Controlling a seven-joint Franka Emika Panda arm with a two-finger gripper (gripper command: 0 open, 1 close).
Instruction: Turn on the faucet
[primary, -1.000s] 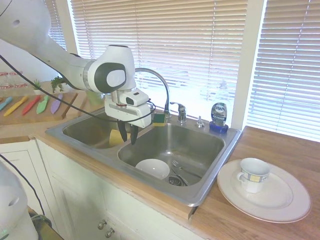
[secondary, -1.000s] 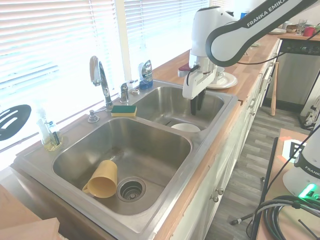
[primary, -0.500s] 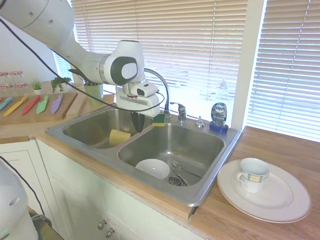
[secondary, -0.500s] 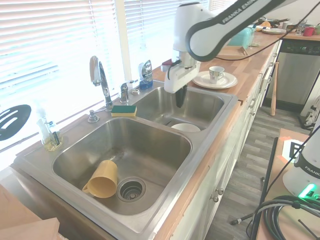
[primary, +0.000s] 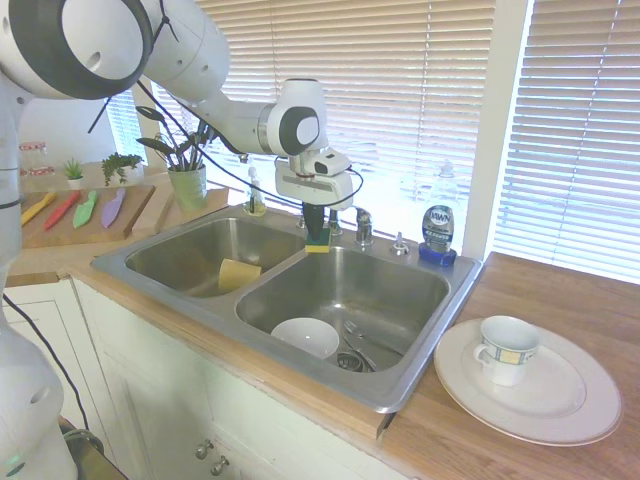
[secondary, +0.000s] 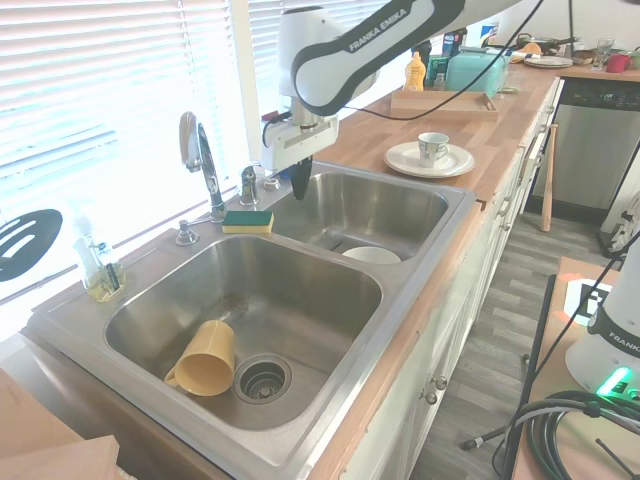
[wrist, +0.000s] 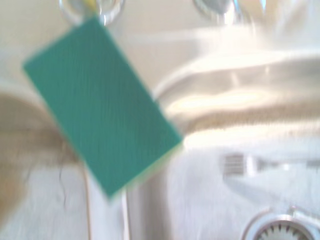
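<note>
We are hanging our gripper (secondary: 300, 187) at the upper middle of the second exterior view, its dark fingers pointing down and looking pressed close together, holding nothing. In the first exterior view the gripper (primary: 314, 218) is sitting just above the green and yellow sponge (primary: 318, 240), which is lying on the ledge at the back of the sink (secondary: 420, 290). The wrist view is showing that sponge (wrist: 102, 105) as a blurred green slab filling the left half of the frame.

The faucet (secondary: 200, 160) is standing left of the gripper in the second exterior view, its arched chrome spout rising by the window and its small lever handle (secondary: 249, 183) lying between spout and gripper, apart from the fingers. In the first exterior view the handle (primary: 361, 224) is showing just right of the gripper.

Further out, a white bowl (primary: 305, 337) is resting in one basin, a yellow cup (secondary: 203, 360) is lying tipped in the other, and a dish soap bottle (primary: 437, 233) is standing at the back rim.
</note>
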